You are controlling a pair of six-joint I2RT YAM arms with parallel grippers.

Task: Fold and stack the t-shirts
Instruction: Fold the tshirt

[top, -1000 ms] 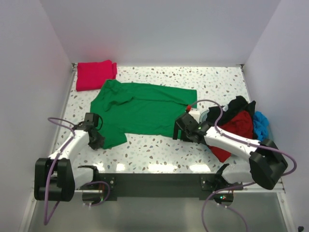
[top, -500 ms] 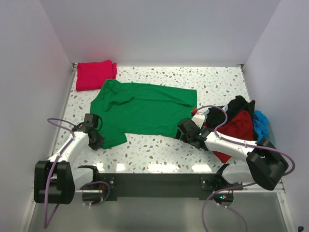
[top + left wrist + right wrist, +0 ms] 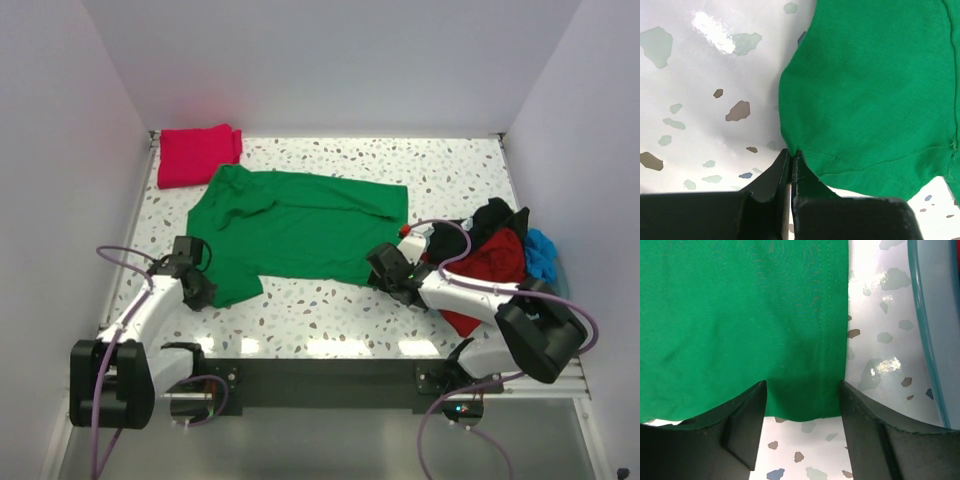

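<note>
Desk [image 3: 330,312]: white with speckles; we count five shirts on or beside it
Green t-shirt [image 3: 300,225]: spread open and mostly flat across the middle of the desk, one stitched edge running along its right side, a lobe of cloth reaching toward the near left
Crimson t-shirt [image 3: 197,155]: folded into a compact block in the far left corner, just beyond the green t-shirt's far left edge; we cannot tell whether the two touch
Dark red t-shirt [image 3: 495,262]: crumpled in the heap at the right edge of the desk
Black t-shirt [image 3: 495,218]: bunched on the far side of the same heap, against the dark red one
Blue t-shirt [image 3: 541,256]: a crumpled bit at the outer right of the heap
Left fingers [image 3: 200,292]: pressed together, low at the near left corner of the green t-shirt; in the left wrist view the tips [image 3: 791,162] pinch the very edge of the cloth by its stitched hem
Right fingers [image 3: 386,268]: spread, low at the near right corner of the green t-shirt; in the right wrist view we see the hem lying between the two tips, with no grip on it
Basket rim [image 3: 926,330]: light blue, curving along the right side of the right wrist view, speckled desk between it and the green hem
</note>
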